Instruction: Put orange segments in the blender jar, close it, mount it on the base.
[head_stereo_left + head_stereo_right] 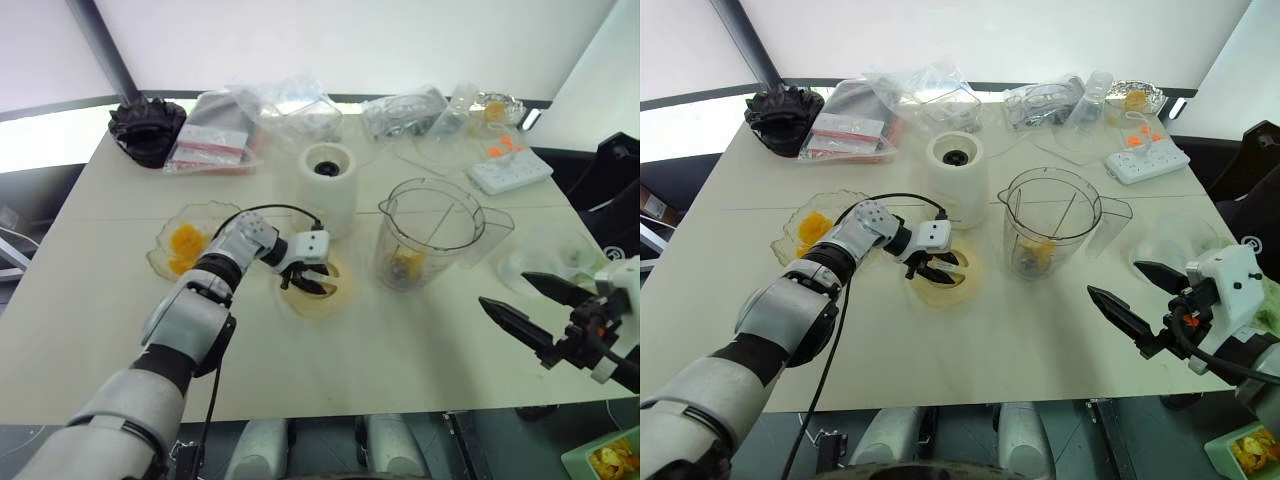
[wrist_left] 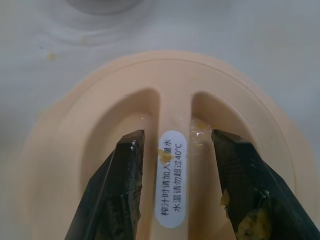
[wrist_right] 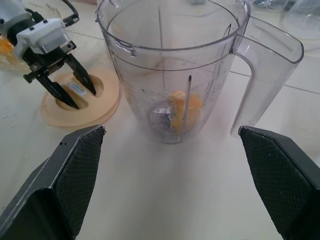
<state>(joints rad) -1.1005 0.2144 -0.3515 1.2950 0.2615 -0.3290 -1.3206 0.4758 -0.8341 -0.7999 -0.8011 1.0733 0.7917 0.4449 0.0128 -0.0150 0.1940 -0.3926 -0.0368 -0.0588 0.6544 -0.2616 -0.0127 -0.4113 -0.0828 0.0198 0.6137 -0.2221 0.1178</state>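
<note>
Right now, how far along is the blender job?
Done: orange segments lie at the bottom of the blender jar. In hand: the left tool straddles the handle ridge of the cream lid, fingers in the recesses, not yet closed on it. Left: lid the open jar, then mount it on the base.

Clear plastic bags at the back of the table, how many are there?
3 that I can separate: one with red-striped packets, one crumpled beside it, one holding dark items. More may be hidden in the pile.
</note>
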